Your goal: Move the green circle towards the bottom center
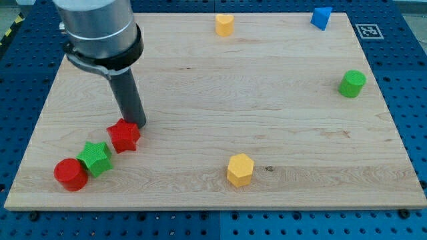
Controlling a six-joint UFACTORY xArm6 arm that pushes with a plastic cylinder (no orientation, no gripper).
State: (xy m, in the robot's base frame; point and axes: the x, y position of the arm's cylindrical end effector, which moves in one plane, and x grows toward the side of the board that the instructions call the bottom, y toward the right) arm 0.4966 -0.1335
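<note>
sitting near the board's right edge, well up from the bottom edge, the green circle (351,83) looks like a light, rigid little cylinder that should slide easily yet may roll off a glancing push. my tip (135,125) holds nothing; it rests far off by the bottom-left corner, touching the red star (124,137). i judge contact belongs on the circle's upper-right side.
</note>
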